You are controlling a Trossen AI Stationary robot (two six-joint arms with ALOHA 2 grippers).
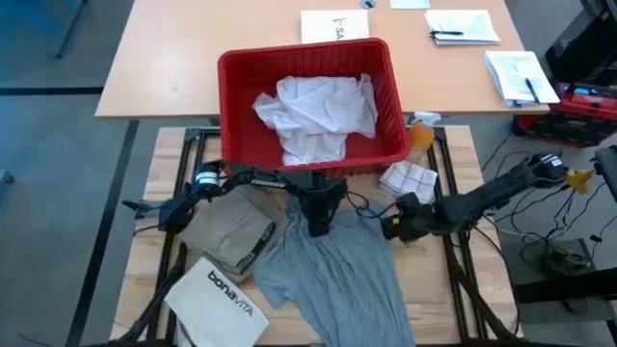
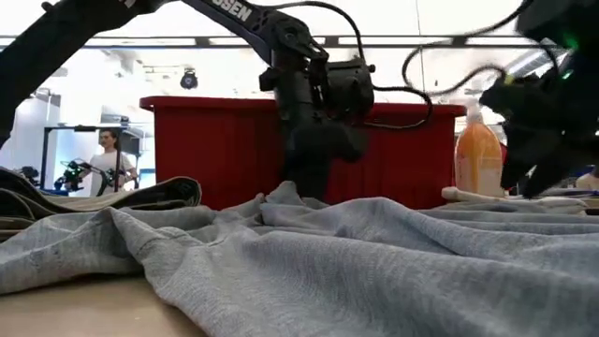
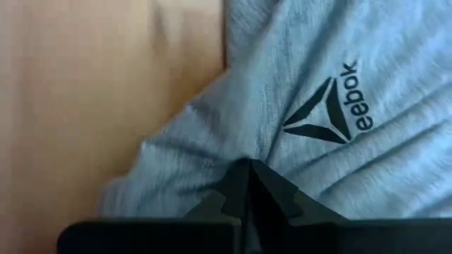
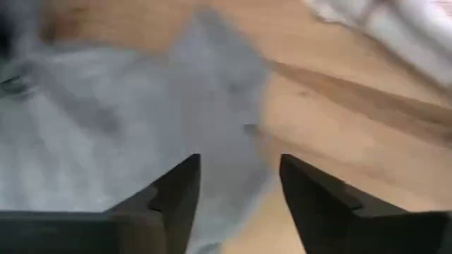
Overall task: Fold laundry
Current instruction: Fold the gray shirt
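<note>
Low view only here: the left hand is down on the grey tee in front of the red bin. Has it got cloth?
Observer: Yes. The left wrist view shows the left hand shut on a fold of the tee, beside a Reebok logo.
Operator: And the right hand?
Observer: The right hand is open, over the tee's edge, with bare table just past it. I can't tell if it touches the cloth.
Operator: What's in the bin?
Observer: From above, a white shirt lies crumpled inside the bin.
</note>
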